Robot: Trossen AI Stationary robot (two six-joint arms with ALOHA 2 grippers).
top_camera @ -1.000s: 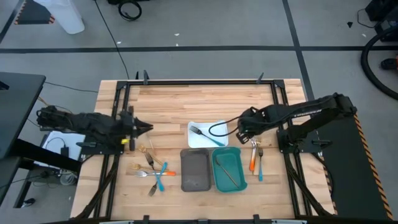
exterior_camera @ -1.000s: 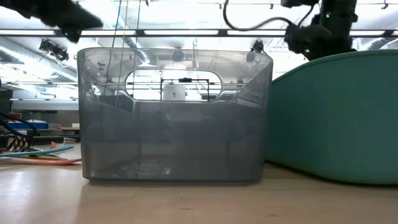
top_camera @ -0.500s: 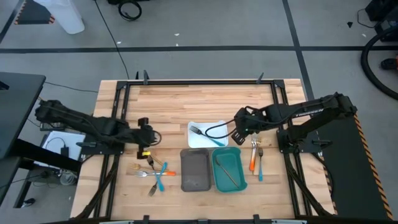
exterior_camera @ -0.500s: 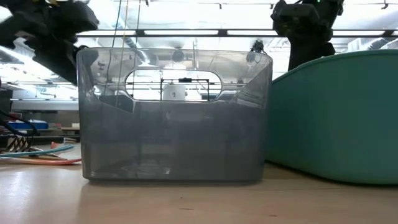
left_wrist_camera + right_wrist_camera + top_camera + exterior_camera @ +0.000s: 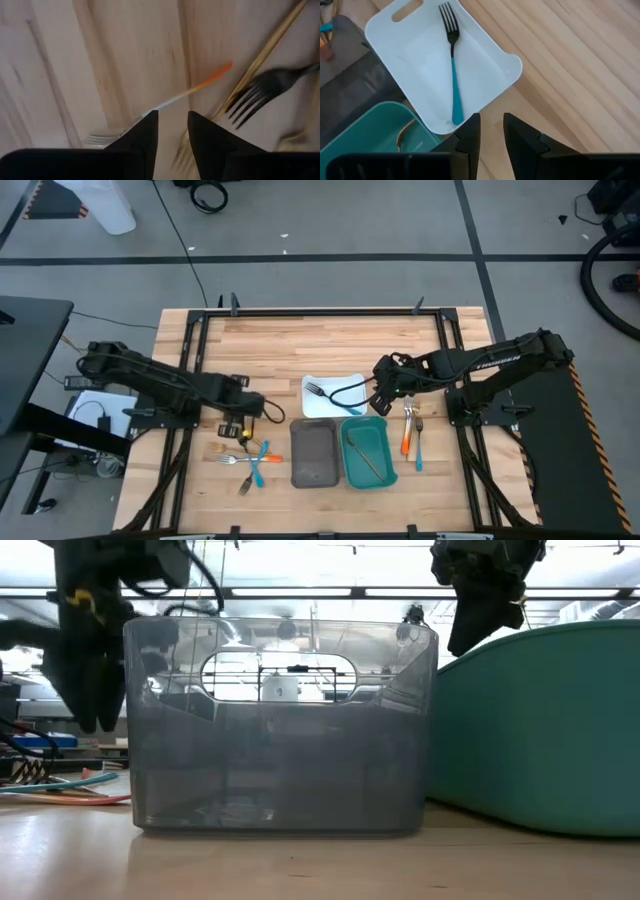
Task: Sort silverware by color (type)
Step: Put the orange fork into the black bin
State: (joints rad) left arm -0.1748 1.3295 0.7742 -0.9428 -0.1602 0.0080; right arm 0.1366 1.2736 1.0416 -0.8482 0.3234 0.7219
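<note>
In the white tray [image 5: 351, 384], one teal-handled fork [image 5: 334, 398].

Overhead camera looks straight down on the table [image 5: 330, 340]; the low one sits close against the grey tray [image 5: 280, 730] — both wrist cameras peer down closely past their fingers.

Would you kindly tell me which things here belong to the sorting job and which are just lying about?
Job:
- teal-handled fork in the white tray
- gold piece in the teal tray
- grey tray
- loose cutlery left and right

Lying about:
- cable on the floor
- white jug
</note>
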